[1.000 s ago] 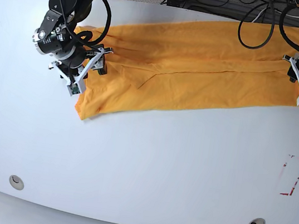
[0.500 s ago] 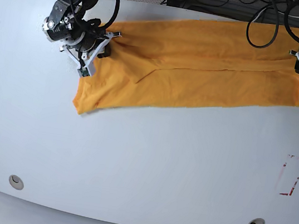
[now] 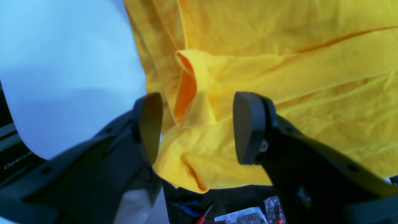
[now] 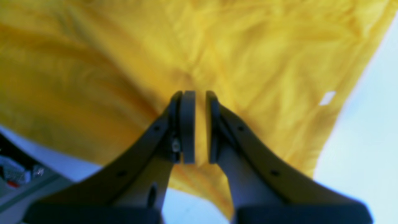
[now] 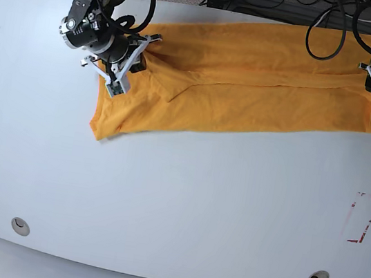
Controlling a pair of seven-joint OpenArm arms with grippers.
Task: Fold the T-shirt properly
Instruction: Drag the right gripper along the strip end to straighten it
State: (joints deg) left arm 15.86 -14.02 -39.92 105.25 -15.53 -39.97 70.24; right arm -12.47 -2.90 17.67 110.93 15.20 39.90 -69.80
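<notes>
Your T-shirt [image 5: 250, 79] lies as one long band across the far half of the surface [image 5: 175, 207], its long axis running from one arm to the other, so each set of fingers sits at one short end of it. At your right gripper [image 4: 198, 124] the fingers are drawn nearly together with a thin fold of yellow cloth showing between them; it lies below them, not pinched. At your left gripper [image 3: 196, 127] the fingers stand apart, straddling a bunched ridge of cloth that lies between them and just ahead, not yet clamped. Neither end is held. Behind the left fingers the surface ends close by. The wide bare stretch lies on the near side of the band.
</notes>
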